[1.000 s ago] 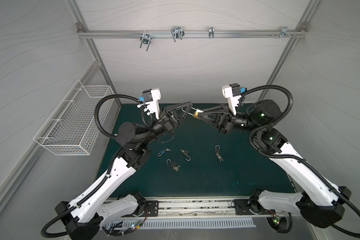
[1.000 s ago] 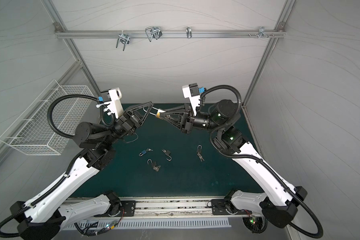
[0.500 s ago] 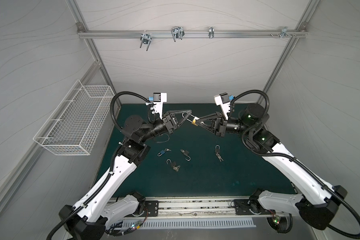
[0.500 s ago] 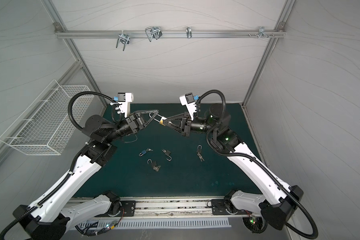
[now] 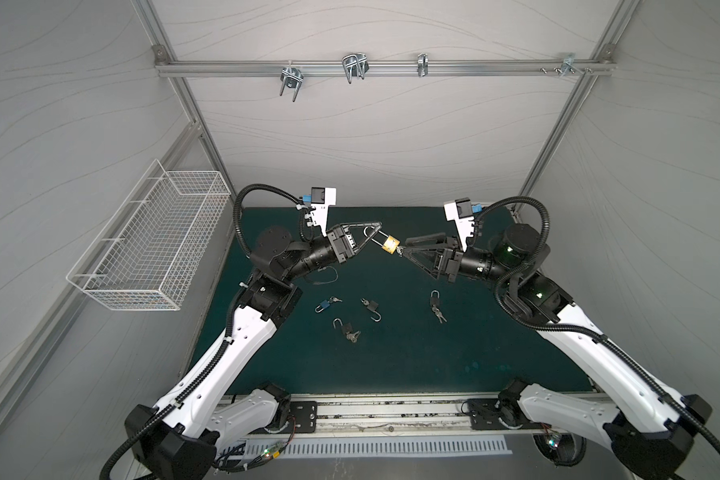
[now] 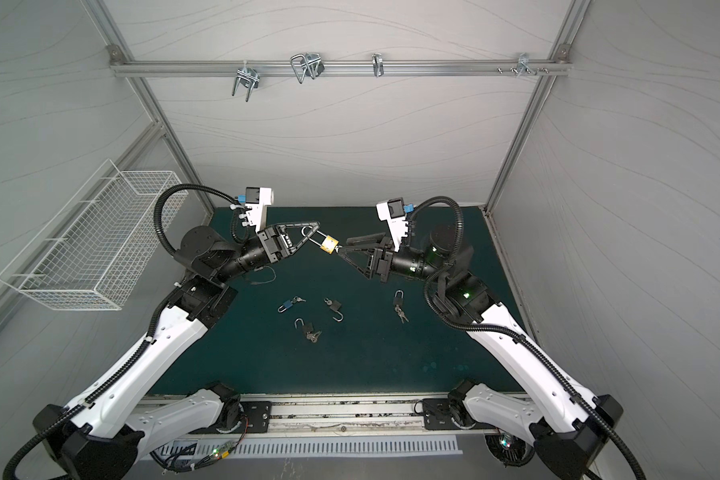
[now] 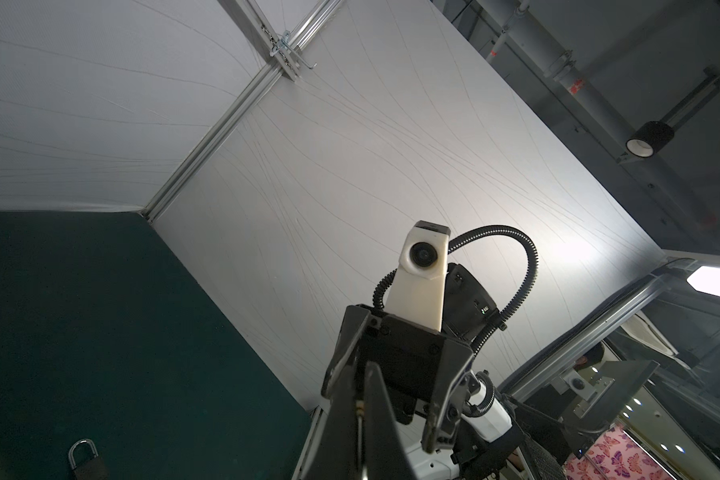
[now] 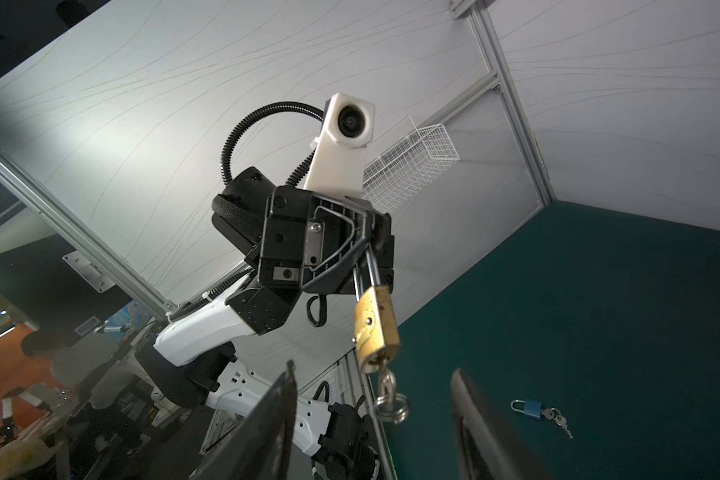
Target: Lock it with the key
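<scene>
The left gripper (image 5: pixel 376 227) is clamped on the shackle (image 8: pixel 364 270) of a brass padlock (image 5: pixel 389 244) and holds it in the air above the far middle of the green mat (image 5: pixel 433 361). In the right wrist view the padlock (image 8: pixel 377 324) hangs body down with the key (image 8: pixel 385 384) seated in its underside and a key ring (image 8: pixel 391 405) dangling below.

The right gripper (image 8: pixel 373 374) faces it with its fingers spread. The key sits in the gap between them, and from this view neither finger grips it. In a top view one fingertip (image 5: pixel 403 251) lies right at the key, and I cannot tell whether it touches.

Judging by this, the task is well along: the key is in, and both legs of the shackle appear to enter the body. The pictures do not show whether the key has been turned or the lock has latched. That check is what looks left, along with any final turn and setting the padlock down.

The left wrist view shows the closed fingers (image 7: pixel 375 415) and the opposite arm, and the held padlock is hidden behind them. On the mat nearer the robot lie a blue padlock (image 5: pixel 323 306) and three dark padlocks (image 5: pixel 371 307), two of them with open shackles. Their keys are too small to make out well.
</scene>
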Robot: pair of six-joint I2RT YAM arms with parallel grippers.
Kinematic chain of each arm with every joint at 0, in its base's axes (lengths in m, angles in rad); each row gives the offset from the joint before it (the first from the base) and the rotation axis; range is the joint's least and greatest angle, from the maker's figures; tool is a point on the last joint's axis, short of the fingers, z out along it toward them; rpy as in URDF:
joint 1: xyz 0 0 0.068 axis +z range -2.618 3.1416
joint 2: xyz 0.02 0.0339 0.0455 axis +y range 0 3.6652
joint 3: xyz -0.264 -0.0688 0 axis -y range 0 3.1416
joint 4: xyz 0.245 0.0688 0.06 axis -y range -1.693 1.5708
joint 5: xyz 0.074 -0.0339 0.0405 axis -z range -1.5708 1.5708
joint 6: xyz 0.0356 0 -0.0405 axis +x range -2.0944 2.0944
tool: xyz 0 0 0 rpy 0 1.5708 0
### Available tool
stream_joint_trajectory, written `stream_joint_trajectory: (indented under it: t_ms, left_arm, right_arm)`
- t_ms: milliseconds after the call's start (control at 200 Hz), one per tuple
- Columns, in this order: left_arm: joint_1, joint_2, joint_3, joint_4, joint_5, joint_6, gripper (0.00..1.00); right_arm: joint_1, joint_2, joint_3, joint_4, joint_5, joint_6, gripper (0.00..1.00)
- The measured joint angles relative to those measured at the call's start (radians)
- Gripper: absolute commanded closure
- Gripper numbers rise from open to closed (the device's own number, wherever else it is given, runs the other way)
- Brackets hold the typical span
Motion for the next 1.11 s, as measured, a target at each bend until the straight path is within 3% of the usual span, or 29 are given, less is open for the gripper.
stream_joint_trajectory:
  t_ms: [760, 920, 1105]
  left_arm:
    - [0.001, 0.006, 0.0, -0.001, 0.007, -0.004, 1.0]
    - [0.004, 0.004, 0.0, -0.002, 0.006, -0.003, 1.0]
    - [0.011, -0.007, -0.006, -0.008, 0.004, -0.001, 1.0]
  right_arm:
    - [0.0, 0.029, 0.008, -0.013, -0.053, 0.039, 0.93]
    - [-0.002, 0.028, 0.007, -0.011, -0.053, 0.051, 1.0]
    - [-0.002, 0.025, -0.001, -0.006, -0.053, 0.052, 1.0]
